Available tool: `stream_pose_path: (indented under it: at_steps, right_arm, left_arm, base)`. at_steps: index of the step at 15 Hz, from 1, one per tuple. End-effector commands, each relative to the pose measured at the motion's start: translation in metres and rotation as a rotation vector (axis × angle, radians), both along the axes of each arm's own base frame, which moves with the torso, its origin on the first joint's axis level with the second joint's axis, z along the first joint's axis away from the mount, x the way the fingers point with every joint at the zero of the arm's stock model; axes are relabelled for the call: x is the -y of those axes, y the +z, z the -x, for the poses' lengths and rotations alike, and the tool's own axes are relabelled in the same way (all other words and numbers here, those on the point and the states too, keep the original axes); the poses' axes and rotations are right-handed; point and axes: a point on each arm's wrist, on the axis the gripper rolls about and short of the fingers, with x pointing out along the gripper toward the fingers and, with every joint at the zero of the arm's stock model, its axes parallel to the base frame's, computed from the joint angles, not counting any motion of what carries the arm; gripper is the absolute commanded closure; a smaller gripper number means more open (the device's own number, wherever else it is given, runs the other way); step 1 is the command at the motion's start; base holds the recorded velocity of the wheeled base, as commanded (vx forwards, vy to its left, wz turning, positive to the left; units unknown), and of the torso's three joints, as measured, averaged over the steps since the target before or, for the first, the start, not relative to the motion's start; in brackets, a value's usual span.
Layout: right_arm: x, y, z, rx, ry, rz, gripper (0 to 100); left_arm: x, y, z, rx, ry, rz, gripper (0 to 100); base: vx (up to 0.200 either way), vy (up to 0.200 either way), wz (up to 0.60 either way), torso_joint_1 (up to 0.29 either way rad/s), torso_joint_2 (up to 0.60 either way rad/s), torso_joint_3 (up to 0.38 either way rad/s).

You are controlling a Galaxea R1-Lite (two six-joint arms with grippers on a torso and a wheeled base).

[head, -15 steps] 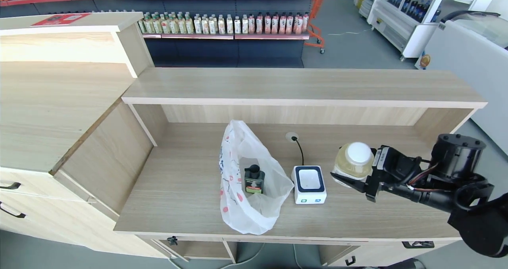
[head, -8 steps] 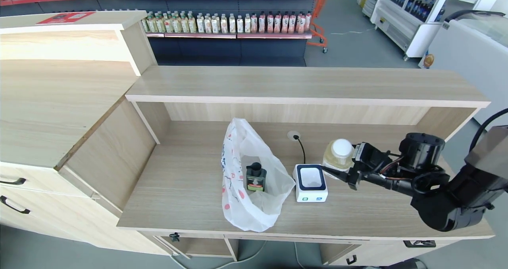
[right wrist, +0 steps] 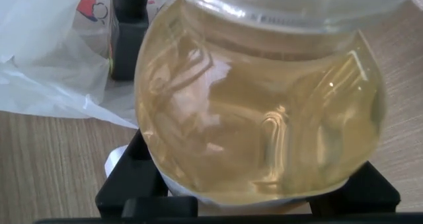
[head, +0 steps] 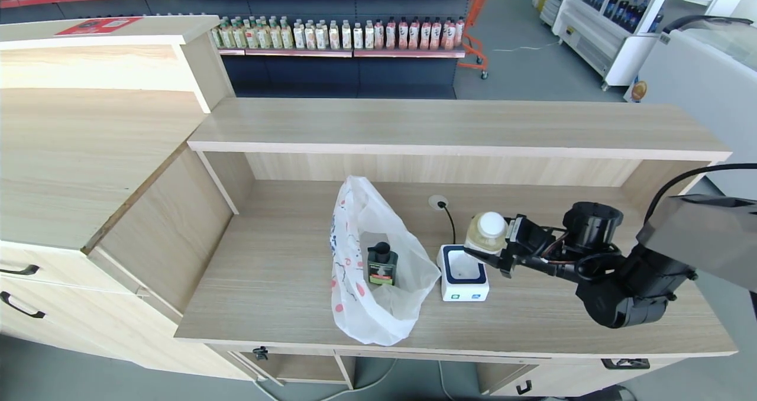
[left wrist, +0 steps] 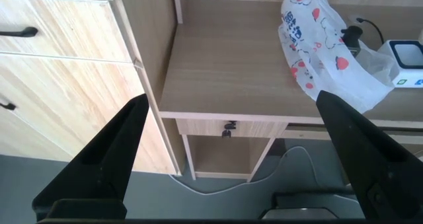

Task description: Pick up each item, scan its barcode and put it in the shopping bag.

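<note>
My right gripper [head: 486, 253] is shut on a clear bottle of yellow liquid with a white cap [head: 486, 232], held upright just above the right side of the white barcode scanner [head: 463, 274]. The bottle's yellow body [right wrist: 258, 112] is close up in the right wrist view, with the scanner's edge [right wrist: 119, 161] beneath it. A white shopping bag with red spots [head: 369, 271] stands open to the scanner's left, holding a small dark bottle with a black pump [head: 380, 265]. In the left wrist view my left gripper [left wrist: 231, 151] hangs open off the counter's front, with the bag [left wrist: 324, 49] far beyond.
The scanner's black cable [head: 446, 220] runs back to a round hole in the counter. A raised wooden shelf [head: 455, 129] spans the back, and a taller wooden cabinet [head: 89, 152] stands at the left. Bare counter [head: 266, 271] lies left of the bag.
My right arm has carried the yellow bottle leftward and down, from right of the scanner to just over its right side. The head camera shifted slightly at first.
</note>
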Motion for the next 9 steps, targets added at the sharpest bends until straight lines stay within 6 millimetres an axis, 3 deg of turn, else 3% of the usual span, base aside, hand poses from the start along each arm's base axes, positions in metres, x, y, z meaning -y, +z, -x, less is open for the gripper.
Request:
stream_pose_path:
  at_steps: [1,9]
  right_arm:
    - [-0.003,-0.017,-0.008,-0.023,0.008,0.006,100]
    - [-0.004,-0.038,-0.024,0.037,0.091,0.043,100]
  left_arm:
    - [0.0,0.0,0.0,0.001,0.0,0.0,0]
    - [0.0,0.0,0.0,0.0,0.0,0.002,0]
  base:
    - [0.0,0.0,0.0,0.0,0.0,0.0]
    - [0.0,0.0,0.0,0.0,0.0,0.0]
